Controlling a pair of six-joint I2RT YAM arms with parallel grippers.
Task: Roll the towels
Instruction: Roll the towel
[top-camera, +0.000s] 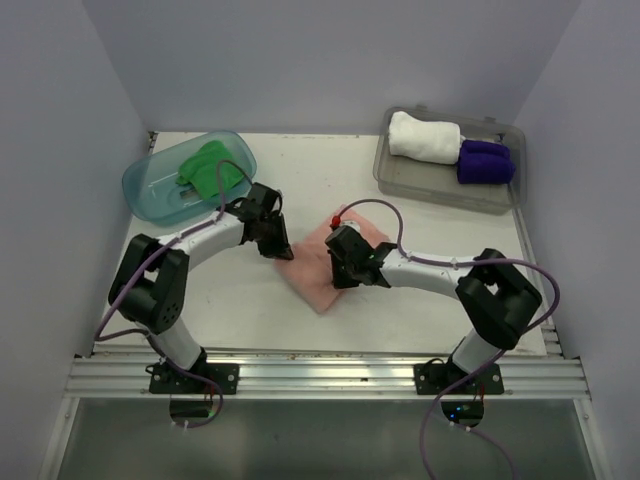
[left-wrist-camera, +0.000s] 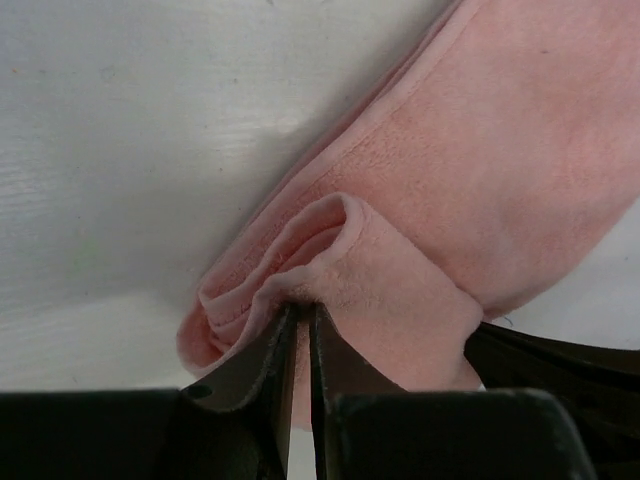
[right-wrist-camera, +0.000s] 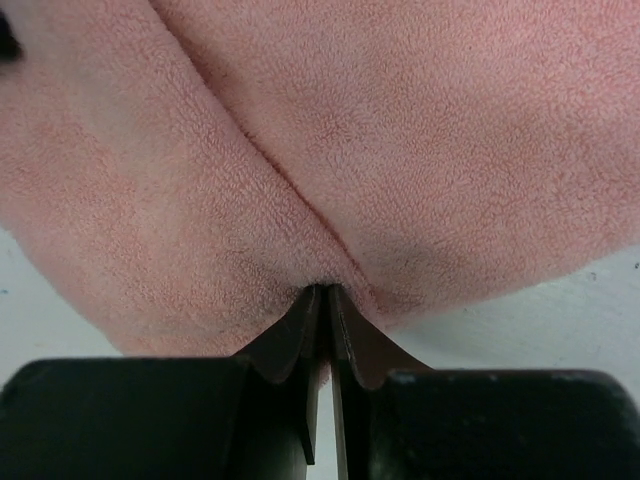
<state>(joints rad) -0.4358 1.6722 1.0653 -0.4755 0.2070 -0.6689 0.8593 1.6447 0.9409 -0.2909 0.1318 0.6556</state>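
Observation:
A pink towel (top-camera: 322, 268) lies on the white table between my two arms, partly rolled. My left gripper (top-camera: 278, 244) is at its left end and is shut on the rolled pink edge (left-wrist-camera: 340, 250). My right gripper (top-camera: 345, 268) is at the towel's right part, shut on a fold of the pink towel (right-wrist-camera: 330, 200). A green towel (top-camera: 208, 168) lies in the blue bin (top-camera: 150, 185) at the back left. A rolled white towel (top-camera: 424, 137) and a rolled purple towel (top-camera: 485, 160) lie in the clear bin (top-camera: 400, 180) at the back right.
The table's near edge is an aluminium rail (top-camera: 320, 375) where both arm bases stand. Purple cables (top-camera: 370, 205) loop over the arms. Grey walls close in the left, right and back sides.

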